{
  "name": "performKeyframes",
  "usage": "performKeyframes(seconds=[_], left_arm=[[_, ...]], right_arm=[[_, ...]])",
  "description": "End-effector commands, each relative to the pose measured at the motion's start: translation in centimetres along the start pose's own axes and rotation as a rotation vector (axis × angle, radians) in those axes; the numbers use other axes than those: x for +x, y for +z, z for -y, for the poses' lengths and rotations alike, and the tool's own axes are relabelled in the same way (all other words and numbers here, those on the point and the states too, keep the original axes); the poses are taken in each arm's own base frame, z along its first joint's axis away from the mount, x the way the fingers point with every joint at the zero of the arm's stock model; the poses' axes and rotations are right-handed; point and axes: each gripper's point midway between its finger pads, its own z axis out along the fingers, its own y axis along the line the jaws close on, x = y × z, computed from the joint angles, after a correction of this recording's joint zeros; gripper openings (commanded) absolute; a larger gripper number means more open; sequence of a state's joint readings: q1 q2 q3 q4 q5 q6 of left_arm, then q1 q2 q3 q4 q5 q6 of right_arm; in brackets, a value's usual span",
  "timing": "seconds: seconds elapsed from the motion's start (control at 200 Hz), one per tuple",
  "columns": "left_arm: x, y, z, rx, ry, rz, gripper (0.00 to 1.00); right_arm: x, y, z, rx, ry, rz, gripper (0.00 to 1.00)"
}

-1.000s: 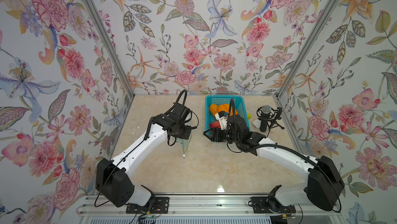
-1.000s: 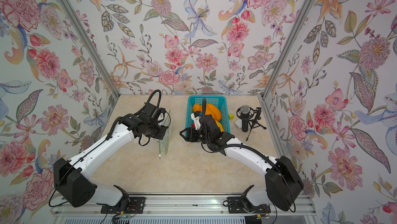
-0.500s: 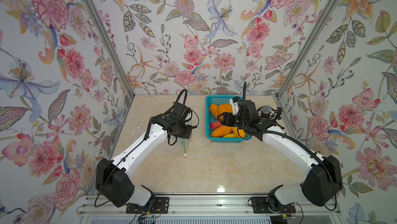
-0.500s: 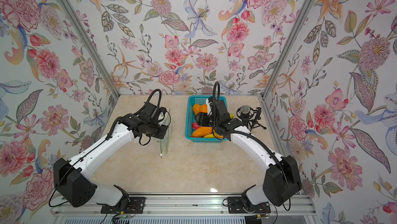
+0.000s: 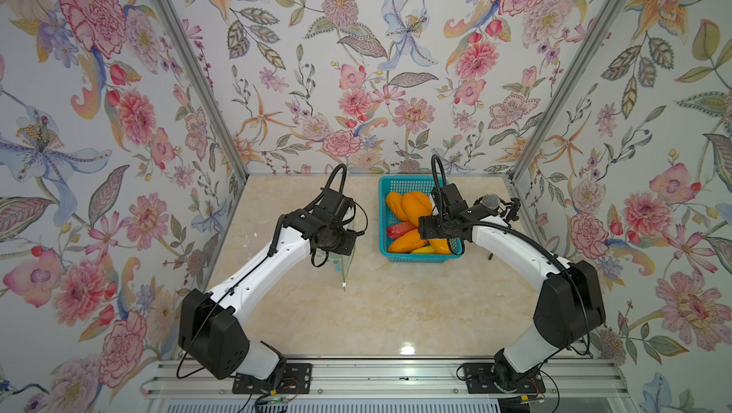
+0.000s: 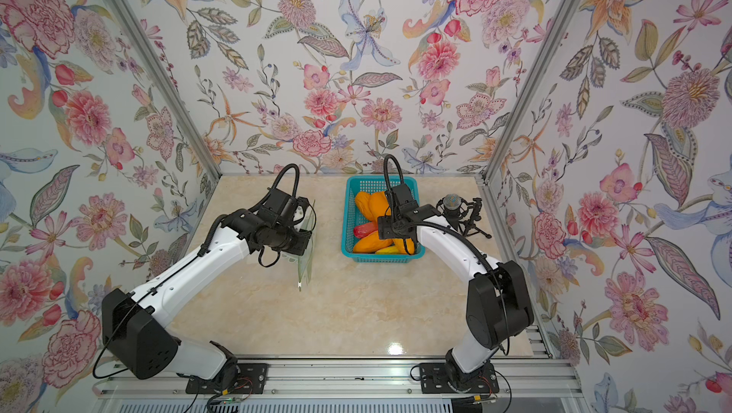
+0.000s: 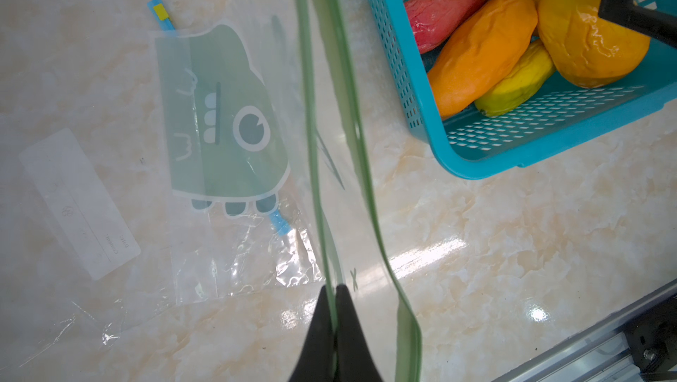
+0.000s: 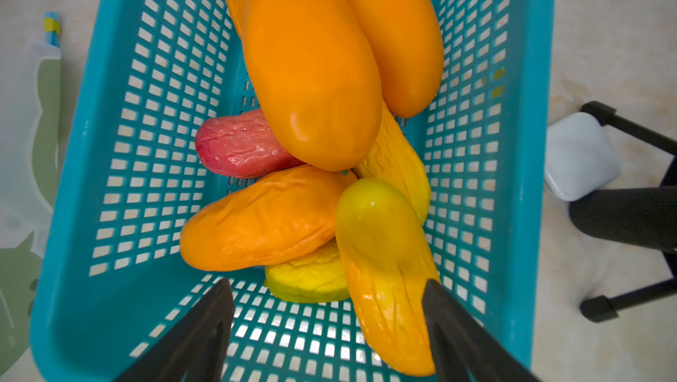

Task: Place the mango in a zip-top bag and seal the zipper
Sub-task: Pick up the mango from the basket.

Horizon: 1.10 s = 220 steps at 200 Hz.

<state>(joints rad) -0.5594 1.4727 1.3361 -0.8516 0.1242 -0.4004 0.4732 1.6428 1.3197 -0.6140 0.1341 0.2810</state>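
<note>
A clear zip-top bag [image 5: 345,268] [image 6: 306,262] with a green zipper strip [image 7: 311,124] hangs edge-on above the table. My left gripper [image 7: 335,290] is shut on one side of that strip. The other side [image 7: 366,186] bows away, so the mouth gapes. Several mangoes lie in the teal basket [image 5: 420,260] [image 6: 382,260] [image 8: 110,105]. My right gripper [image 8: 328,283] hovers open over the basket's near end and holds nothing. A yellow-orange mango [image 8: 384,252] lies just inside one of its fingers [image 8: 450,325]. A wrinkled orange mango [image 8: 263,219] and a red one [image 8: 238,144] lie beyond.
A microphone on a small black stand [image 5: 491,203] [image 6: 453,205] is to the right of the basket. Another clear bag with a green dinosaur print [image 7: 219,124] and a blue zipper lies flat under my left arm. Flowered walls close in three sides.
My right arm has swung from beside the hanging bag to over the basket's near right part, and its jaws have opened wider. My left gripper has kept still with the bag.
</note>
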Motion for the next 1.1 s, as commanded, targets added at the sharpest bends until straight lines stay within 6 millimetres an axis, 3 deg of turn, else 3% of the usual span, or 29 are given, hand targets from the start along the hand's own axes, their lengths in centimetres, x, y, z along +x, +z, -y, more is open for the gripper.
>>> performKeyframes(seconds=[0.0,0.26,0.535,0.616,0.756,0.866,1.011,1.096], left_arm=[[-0.3,0.1,0.4,0.007,0.017,0.004,0.00],[-0.5,0.0,0.5,0.013,0.015,0.012,0.00],[-0.7,-0.3,0.9,0.036,0.016,0.029,0.00],[-0.7,-0.4,0.8,0.034,0.017,0.028,0.00],[-0.6,-0.3,0.7,0.035,0.017,0.024,0.00],[-0.7,-0.4,0.7,0.040,0.014,0.032,0.00],[-0.9,-0.5,0.8,0.058,0.009,0.043,0.00],[-1.1,-0.7,1.0,0.070,0.003,0.057,0.00]], right_arm=[[0.7,0.3,1.7,0.092,-0.076,-0.051,0.80],[1.8,2.6,2.8,0.118,-0.102,-0.117,0.76],[2.6,4.5,2.7,0.095,-0.119,-0.162,0.75],[2.7,5.0,2.6,0.092,-0.121,-0.169,0.70],[2.4,5.1,2.4,0.087,-0.127,-0.164,0.51],[1.3,3.5,1.2,0.056,-0.128,-0.105,0.41],[-0.6,-0.5,-1.8,-0.092,-0.071,0.012,0.40],[-1.3,-3.4,-4.6,-0.255,-0.016,0.085,0.40]])
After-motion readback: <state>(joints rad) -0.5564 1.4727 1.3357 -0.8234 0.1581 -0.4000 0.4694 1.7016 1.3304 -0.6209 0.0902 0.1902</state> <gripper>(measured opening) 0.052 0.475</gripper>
